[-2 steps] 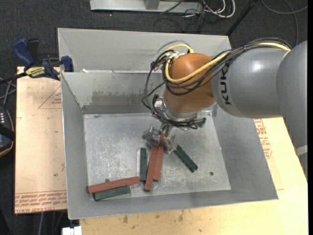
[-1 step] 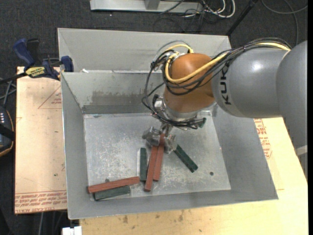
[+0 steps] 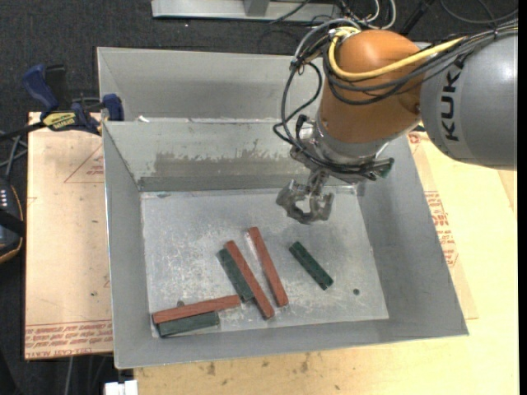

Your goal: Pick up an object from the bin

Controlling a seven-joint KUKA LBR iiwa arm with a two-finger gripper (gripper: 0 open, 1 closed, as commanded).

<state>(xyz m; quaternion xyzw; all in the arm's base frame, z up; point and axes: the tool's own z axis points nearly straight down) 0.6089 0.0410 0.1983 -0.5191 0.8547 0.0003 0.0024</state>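
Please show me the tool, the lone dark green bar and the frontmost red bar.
tool (image 3: pixel 306 207), camera view, at its lower tip.
lone dark green bar (image 3: pixel 310 265), camera view, its middle.
frontmost red bar (image 3: pixel 196 309), camera view, its middle.

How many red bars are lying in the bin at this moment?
3. The middle red bar and the right red bar lie slanted, side by side, mid-floor; the left red bar lies near the lower left corner. The gripper may hide another.

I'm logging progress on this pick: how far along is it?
Done: nothing looks picked yet. The red and green bars, among them the nearest red bar and the lone green bar, all lie on the bin floor. In hand: the gripper hangs over bare floor behind them. Left: move over a bar, grasp it and lift it out.
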